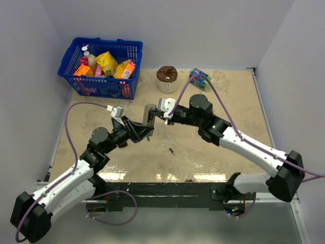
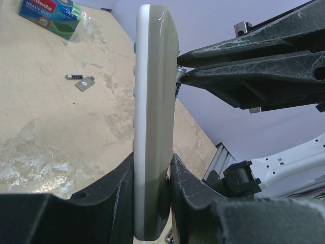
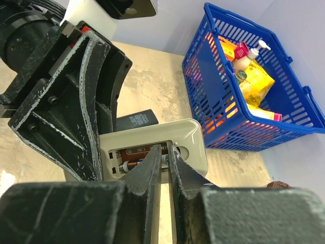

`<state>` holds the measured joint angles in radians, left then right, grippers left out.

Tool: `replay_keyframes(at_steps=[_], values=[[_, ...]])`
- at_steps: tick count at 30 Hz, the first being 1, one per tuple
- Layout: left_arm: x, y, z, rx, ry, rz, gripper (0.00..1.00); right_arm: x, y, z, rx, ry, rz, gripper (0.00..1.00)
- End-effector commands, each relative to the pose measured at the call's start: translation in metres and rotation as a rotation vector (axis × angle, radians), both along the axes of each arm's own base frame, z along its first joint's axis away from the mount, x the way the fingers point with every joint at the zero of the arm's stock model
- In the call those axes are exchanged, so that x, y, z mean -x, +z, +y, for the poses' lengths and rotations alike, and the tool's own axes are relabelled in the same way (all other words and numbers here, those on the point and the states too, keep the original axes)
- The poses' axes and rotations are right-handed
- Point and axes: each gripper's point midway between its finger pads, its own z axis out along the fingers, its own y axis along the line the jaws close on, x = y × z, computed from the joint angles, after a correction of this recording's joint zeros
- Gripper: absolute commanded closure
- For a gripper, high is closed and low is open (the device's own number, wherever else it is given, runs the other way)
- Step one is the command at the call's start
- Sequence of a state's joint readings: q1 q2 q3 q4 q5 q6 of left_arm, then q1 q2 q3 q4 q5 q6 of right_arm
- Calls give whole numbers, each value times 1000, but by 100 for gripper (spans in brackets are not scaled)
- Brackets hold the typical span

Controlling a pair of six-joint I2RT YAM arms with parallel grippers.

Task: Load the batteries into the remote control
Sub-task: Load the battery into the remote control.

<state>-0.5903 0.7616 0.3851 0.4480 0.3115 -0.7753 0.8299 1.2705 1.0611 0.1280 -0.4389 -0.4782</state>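
Off-white remote control, blue mesh basket, beige mottled table, green-and-blue packet, perhaps brown-topped tub

The remote control stands upright above the desk, seen edge-on, its lower end clamped in the left gripper. It is off-white and slim, with its buttons on one face. On its back the battery compartment is open, with one battery lying inside. A loose battery — thin, dark — lies flat on the desk, well apart.
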Motion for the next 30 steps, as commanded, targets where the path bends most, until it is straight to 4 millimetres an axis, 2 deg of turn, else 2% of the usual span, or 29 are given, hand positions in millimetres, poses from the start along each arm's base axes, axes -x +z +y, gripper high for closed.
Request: replay_keyframes(at_steps=[1,6,14,23,28,30], values=[[6,55,-1,109,-25,-149,100,7,0,6,-4,51,28,89],[11,68,4,156,-17,-197,100,11,-19,8,41,76,79,94],[22,92,8,216,-38,-285,100,8,-51,5,82,49,122,96],[47,111,5,294,-150,-367,100,6,-80,2,133,48,111,94],[63,122,6,334,-215,-433,100,13,-95,1,137,132,165,92],[69,125,6,339,-243,-453,100,6,-98,-5,124,117,189,92]])
